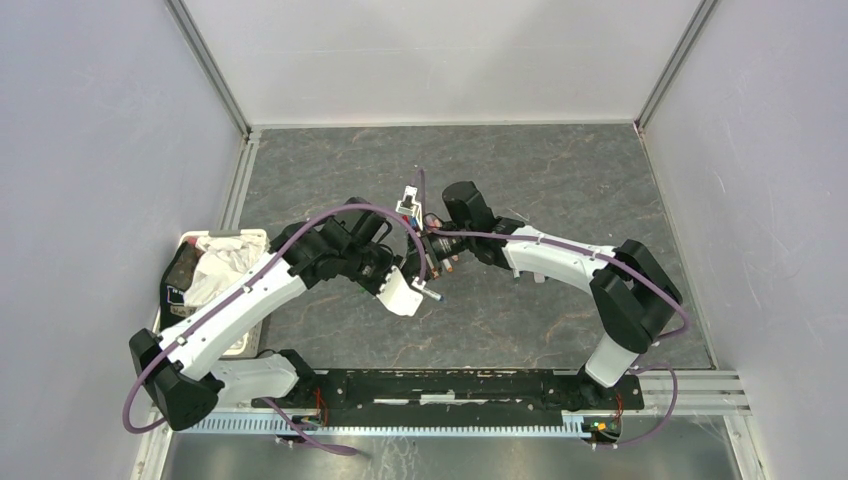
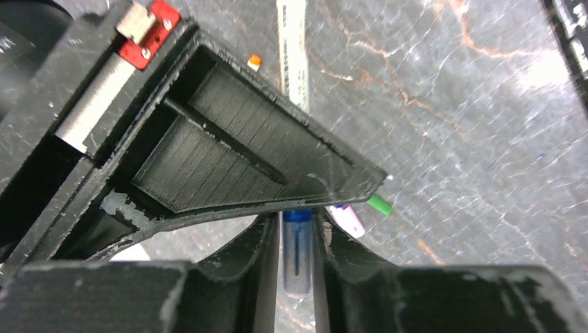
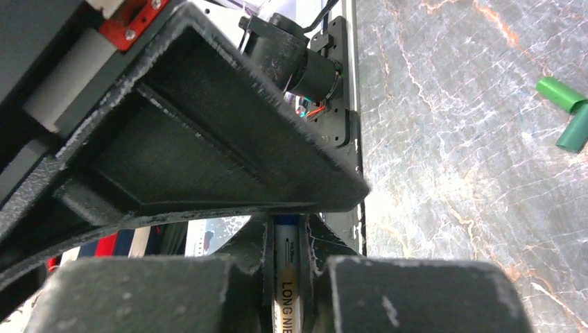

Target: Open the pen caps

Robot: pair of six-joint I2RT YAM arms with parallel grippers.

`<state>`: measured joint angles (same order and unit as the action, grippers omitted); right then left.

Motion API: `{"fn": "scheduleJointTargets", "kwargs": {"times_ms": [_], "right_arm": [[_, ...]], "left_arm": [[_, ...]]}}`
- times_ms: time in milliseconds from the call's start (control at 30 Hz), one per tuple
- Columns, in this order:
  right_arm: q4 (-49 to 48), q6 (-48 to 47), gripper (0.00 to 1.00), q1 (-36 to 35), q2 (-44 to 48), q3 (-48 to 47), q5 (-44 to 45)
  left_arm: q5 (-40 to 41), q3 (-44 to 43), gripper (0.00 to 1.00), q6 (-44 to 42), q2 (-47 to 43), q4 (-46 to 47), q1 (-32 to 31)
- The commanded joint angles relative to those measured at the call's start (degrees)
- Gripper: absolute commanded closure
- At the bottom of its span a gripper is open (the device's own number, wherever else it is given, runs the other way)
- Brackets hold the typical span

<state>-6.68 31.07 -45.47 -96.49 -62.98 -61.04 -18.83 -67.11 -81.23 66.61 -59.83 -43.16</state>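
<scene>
Surface: dark marbled table (image 1: 580, 180), tray (image 1: 240, 233) with crumpled cloth (image 1: 218, 262) at its left edge
Room: plain grey walls (image 1: 100, 150), aluminium corner posts
Left gripper (image 2: 297, 232): mid-table, right of tray, partly open around blue-tipped pen (image 2: 297, 267)
Right gripper (image 3: 288, 232): farther right of tray, meeting left gripper, clamped on white pen barrel (image 3: 288, 291)
Loose: green caps (image 3: 561, 94) on table

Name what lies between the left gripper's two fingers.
A pen with a blue end sits between them, with the left gripper partly open around it. The left wrist view shows this.
</scene>
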Motion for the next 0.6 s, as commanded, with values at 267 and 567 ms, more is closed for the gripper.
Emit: {"fn": "scheduleJointTargets", "kwargs": {"times_ms": [267, 567], "right_arm": [[-1.05, 6.63, 1.00, -0.69, -1.17, -5.57, -2.49], [-7.78, 14.87, 0.78, -0.61, -3.70, -7.24, 1.57]], "left_arm": [[2.55, 1.24, 0.50, -0.25, -0.27, 7.38, -2.39], [-0.37, 1.00, 0.97, 1.91, -1.16, 10.48, -2.81]]}}
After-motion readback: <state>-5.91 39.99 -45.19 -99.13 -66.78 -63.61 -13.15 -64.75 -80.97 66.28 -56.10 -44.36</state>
